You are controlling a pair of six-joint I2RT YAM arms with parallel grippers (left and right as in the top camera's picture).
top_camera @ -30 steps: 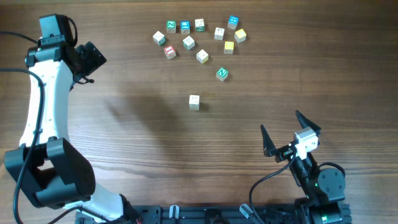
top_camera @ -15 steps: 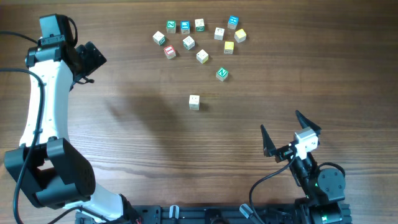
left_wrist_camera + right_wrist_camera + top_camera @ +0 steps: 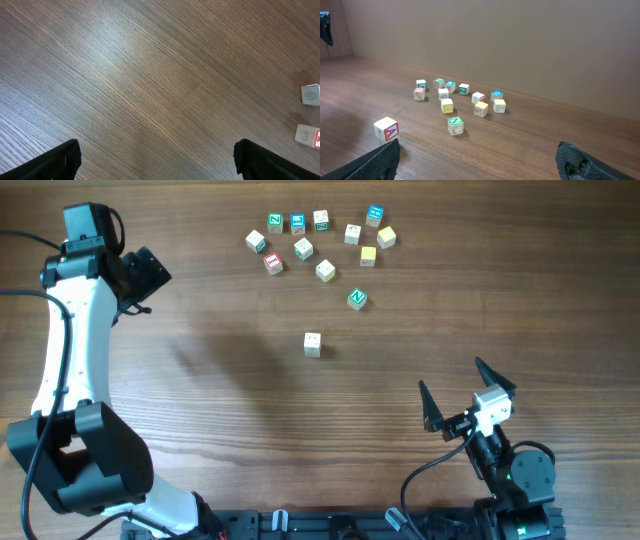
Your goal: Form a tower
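"Checking overhead first: any tower yet?"

"Just two cubes high. Every other cube lies flat on the tabletop (image 3: 200, 410). There's a loose cluster (image 3: 320, 242) at the far side and a stack of two nearer me, so some of the stacking is done. My right jaws stand apart and empty, well clear of the cubes. One green N (image 3: 357, 299) reads plainly."

"Left wrist?"

"My left jaws are wide apart over bare wood, holding nothing. Two cubes sit at the right edge. The upper one (image 3: 310, 94) shows an outlined 6 or 9, I can't tell which."

"Right wrist?"

"Right jaws apart, nothing between them. The top cube of the stack shows a red A. Beyond it come the green N and then the cluster, a yellow cube (image 3: 447, 105) among them."
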